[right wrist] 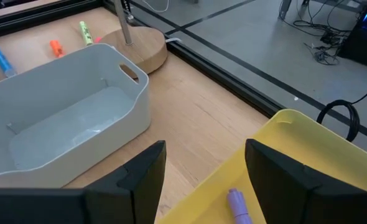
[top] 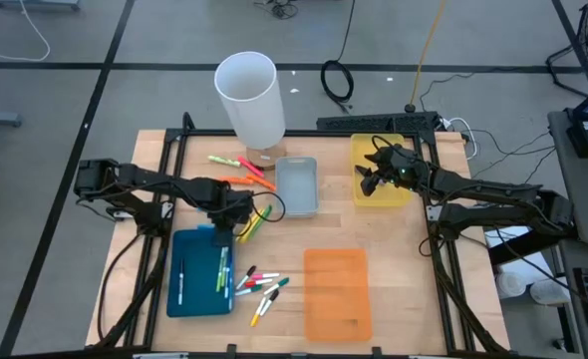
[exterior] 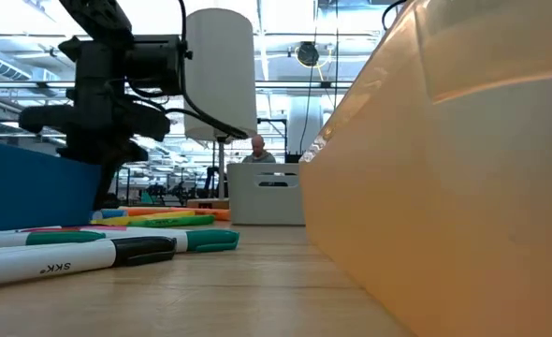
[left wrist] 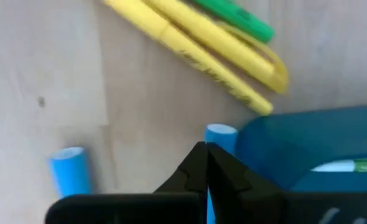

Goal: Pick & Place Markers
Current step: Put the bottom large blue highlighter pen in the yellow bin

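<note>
My left hand (top: 236, 212) is hanging low at the centre left of the high view, right at the upper right corner of the blue tray (top: 184, 299). Its fingers are pressed together, and I cannot tell if they are gripping anything. In my left wrist view a blue marker (left wrist: 219, 134) is lying just beyond the fingertips, touching the tray wall, and it seems to run under the hand. A second blue one (left wrist: 69, 171) is lying apart, on the other side of the fingers. So the next target is directly ahead of this hand, its long axis along the fingers, and the left arm is clearly the nearer one.

Two yellow markers (left wrist: 218, 50) and a green one (left wrist: 236, 18) are lying side by side, slanted, a bit farther ahead.

My right hand (top: 374, 178) is waiting over the yellow tray (top: 360, 147) in the upper right, fingers half open and empty. One purple marker (right wrist: 238, 203) is lying inside that tray.

I am counting four trays on the table (top: 394, 269): blue, grey (top: 296, 165), yellow, orange (top: 337, 289). Several orange and pink markers (top: 242, 172) are lying near the white cylinder (top: 248, 95), and a loose group of white ones (top: 262, 289) is between the blue and orange trays. The blue tray already is holding a few.
</note>
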